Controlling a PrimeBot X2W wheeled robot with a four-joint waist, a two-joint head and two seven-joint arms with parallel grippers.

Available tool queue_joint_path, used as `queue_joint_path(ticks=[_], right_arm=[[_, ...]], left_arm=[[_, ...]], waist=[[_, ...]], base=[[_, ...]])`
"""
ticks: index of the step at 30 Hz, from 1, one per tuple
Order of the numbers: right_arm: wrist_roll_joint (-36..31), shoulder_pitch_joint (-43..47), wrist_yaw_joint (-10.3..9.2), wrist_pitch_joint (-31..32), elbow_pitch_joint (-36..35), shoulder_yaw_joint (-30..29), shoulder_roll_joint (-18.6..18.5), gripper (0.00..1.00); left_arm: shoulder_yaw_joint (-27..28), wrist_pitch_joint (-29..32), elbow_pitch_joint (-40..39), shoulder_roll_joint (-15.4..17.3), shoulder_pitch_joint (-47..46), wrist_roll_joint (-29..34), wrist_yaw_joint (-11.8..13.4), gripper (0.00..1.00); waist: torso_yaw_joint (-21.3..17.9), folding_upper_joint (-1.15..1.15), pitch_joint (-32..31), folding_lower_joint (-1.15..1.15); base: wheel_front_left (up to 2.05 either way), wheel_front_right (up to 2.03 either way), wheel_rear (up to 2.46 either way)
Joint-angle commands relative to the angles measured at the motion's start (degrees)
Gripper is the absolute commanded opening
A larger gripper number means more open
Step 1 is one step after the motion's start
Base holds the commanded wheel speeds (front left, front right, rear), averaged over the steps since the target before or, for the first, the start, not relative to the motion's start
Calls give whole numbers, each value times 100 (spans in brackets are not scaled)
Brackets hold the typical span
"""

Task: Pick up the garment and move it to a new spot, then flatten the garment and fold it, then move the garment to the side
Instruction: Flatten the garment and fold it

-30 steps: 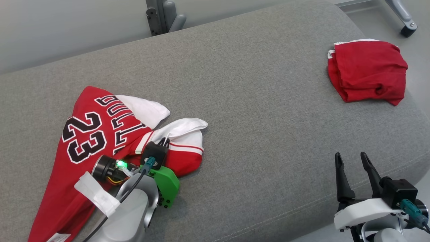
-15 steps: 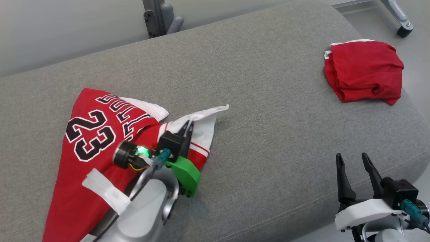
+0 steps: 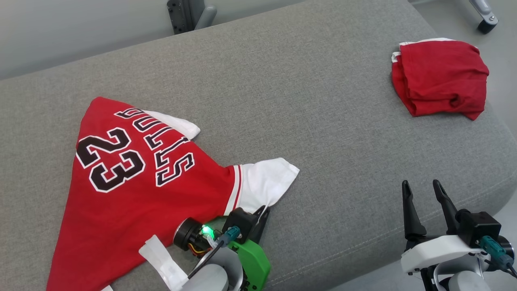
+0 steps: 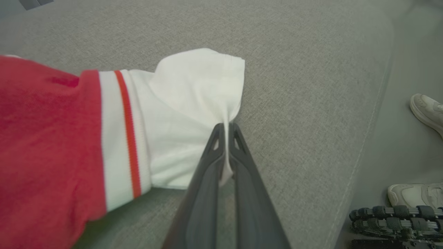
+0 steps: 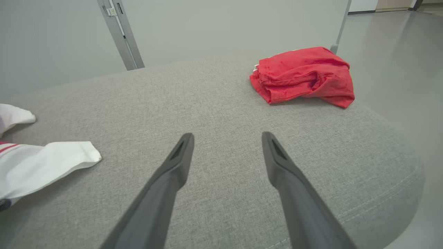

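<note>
The garment [image 3: 133, 190] is a red jersey with black "23" lettering and white sleeves, spread over the left part of the grey cushion [image 3: 307, 101]. My left gripper [image 3: 263, 209] is shut on the hem of its white sleeve [image 4: 187, 114], near the cushion's front edge; the left wrist view shows white cloth pinched between the dark fingers [image 4: 207, 173]. That sleeve [image 5: 45, 166] also lies at the left of the right wrist view. My right gripper [image 3: 420, 188] hovers open at the front right corner, holding nothing, its fingers [image 5: 173, 173] spread apart over bare cushion.
A folded red garment [image 3: 442, 79] rests at the far right end of the cushion, also in the right wrist view [image 5: 304, 74]. A grey metal post [image 3: 185, 14] stands behind the cushion. A person's pale shoes [image 4: 427, 110] are on the floor beside the cushion.
My left gripper has pulled the white sleeve toward the front and to the right, drawing the jersey out flatter. The head camera has shifted slightly. The right gripper has stayed in place.
</note>
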Motion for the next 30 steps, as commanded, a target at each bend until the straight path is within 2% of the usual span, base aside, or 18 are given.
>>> queue_joint_path(ticks=[1, 2, 3, 6, 11, 14, 23, 25, 30], right_arm=[[-1, -65, -6, -18, 9, 5, 0, 100], [-5, -65, -6, -18, 13, -2, -1, 100], [-12, -60, -6, -18, 15, -15, -1, 100], [-36, -12, -6, -18, 21, -54, 0, 100], [-71, 54, -6, -17, 9, -109, -1, 100], [-109, 107, -6, -18, -65, -197, -2, 100], [-384, 308, -6, -17, -521, -592, -21, 100], [-489, 392, -6, -18, -673, -624, -62, 100], [-594, 493, -6, -18, -770, -634, -102, 100]], left_arm=[[-85, -45, 52, 2, -52, -117, 54, 24], [-126, -59, 73, 2, -84, -138, 73, 64], [-170, -65, 94, 1, -106, -180, 88, 100], [-227, -39, 119, 2, -148, -373, 128, 100], [0, -275, -163, 13, -21, -696, 239, 100], [206, -461, -550, 198, 159, -801, 366, 100], [927, -748, -2019, 1112, 1146, -521, 1130, 100], [1275, -753, -2388, 1327, 1551, -465, 1282, 100], [1844, -754, -2801, 1495, 2145, -383, 1393, 100]], waist=[[-17, 53, 31, 0], [-16, 53, 34, 0], [-10, 53, 35, 0], [26, 53, 8, 0], [142, 53, -105, 0], [248, 53, -215, 0], [757, 53, -655, 0], [928, 53, -795, 0], [1162, 53, -942, 0]], base=[[0, 0, 0], [0, 0, 0], [0, 0, 0], [0, 0, 0], [0, 0, 0], [0, 0, 0], [0, 0, 0], [0, 0, 0], [0, 0, 0]])
